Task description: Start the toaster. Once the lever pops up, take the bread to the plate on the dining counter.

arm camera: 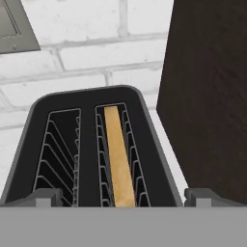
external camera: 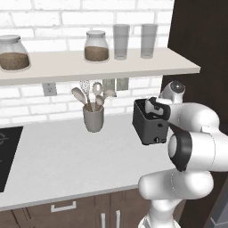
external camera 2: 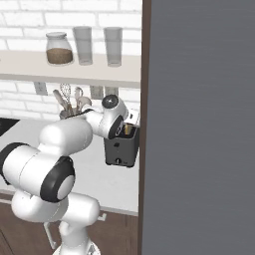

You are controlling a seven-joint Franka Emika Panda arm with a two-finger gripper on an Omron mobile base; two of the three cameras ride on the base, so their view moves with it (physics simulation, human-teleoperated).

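The dark grey toaster [external camera: 148, 124] stands on the white worktop against the brick wall, beside a tall dark cabinet. In the hand view I look down into the toaster [arm camera: 87, 144]: the bread [arm camera: 118, 154], a tan slice, stands on edge in the right-hand slot, and the left slot is empty. My gripper [arm camera: 124, 198] hovers just above the toaster's near end, open, its fingertips [arm camera: 46, 197] wide apart on either side of the body and holding nothing. From the right base view the bread [external camera 2: 128, 130] peeks out of the toaster [external camera 2: 121, 149] just past my hand. The plate and the dining counter are out of view.
A grey utensil crock [external camera: 93, 118] stands left of the toaster. A shelf [external camera: 102, 67] above carries jars and glasses. The dark cabinet side [arm camera: 212, 96] rises close to the toaster's right. A black cooktop [external camera: 6, 153] lies at the far left.
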